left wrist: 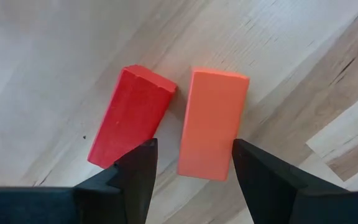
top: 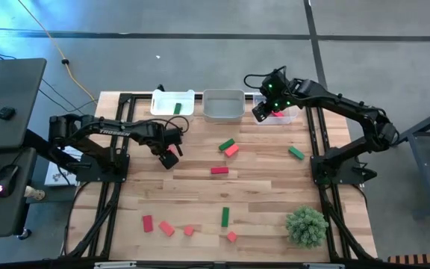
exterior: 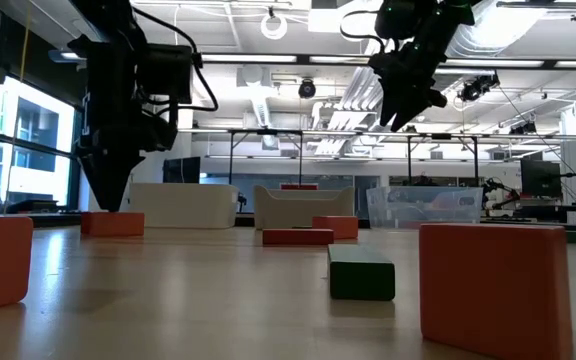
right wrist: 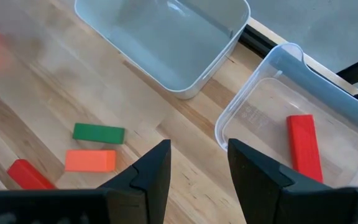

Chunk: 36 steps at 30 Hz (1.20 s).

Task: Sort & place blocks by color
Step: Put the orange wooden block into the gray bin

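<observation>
Left gripper (left wrist: 191, 171): open, fingers astride salmon-pink rectangular block (left wrist: 211, 123), red rectangular block (left wrist: 131, 117) just beside. Right gripper (right wrist: 197, 174): open, empty, above clear plastic tray (right wrist: 253, 106) containing red bar (right wrist: 304, 147).

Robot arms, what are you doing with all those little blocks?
The arms are sorting blocks by colour into trays at the table's far edge. The left gripper hangs open over a salmon-pink block lying beside a red block, holding nothing yet. The right gripper is open and empty near the clear tray, which holds one red bar. The white tray holds a green block. Many blocks are unsorted.
</observation>
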Motion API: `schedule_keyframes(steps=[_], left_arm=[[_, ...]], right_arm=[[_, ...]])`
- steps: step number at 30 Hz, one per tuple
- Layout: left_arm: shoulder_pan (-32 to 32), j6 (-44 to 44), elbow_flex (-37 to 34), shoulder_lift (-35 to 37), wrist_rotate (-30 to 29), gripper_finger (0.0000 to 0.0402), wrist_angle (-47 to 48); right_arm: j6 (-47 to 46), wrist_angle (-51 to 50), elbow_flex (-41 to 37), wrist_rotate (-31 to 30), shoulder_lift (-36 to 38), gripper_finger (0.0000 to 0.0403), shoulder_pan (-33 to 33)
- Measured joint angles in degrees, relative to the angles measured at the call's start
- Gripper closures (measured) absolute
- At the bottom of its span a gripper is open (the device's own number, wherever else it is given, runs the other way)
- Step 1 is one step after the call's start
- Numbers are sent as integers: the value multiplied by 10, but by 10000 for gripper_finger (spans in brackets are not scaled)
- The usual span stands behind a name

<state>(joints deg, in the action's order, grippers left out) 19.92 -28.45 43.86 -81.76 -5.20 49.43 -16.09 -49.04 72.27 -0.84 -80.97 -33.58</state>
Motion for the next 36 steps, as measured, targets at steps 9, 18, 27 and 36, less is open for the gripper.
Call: schedule_keyframes(steps=[9, 18, 27, 36], left_arm=[[0, 1, 1, -21, 3, 204, 0], [-2, -3, 1, -58, 5, 204, -11], [-2, 9, 1, -58, 6, 255, -14], [-2, 30, 1, -54, 31, 293, -13]], right_arm=[[1, 0, 0, 0, 0, 253, 0], [1, -4, 0, 0, 0, 253, 0], [1, -5, 0, 0, 0, 253, 0], [-9, -5, 0, 1, 0, 253, 0]])
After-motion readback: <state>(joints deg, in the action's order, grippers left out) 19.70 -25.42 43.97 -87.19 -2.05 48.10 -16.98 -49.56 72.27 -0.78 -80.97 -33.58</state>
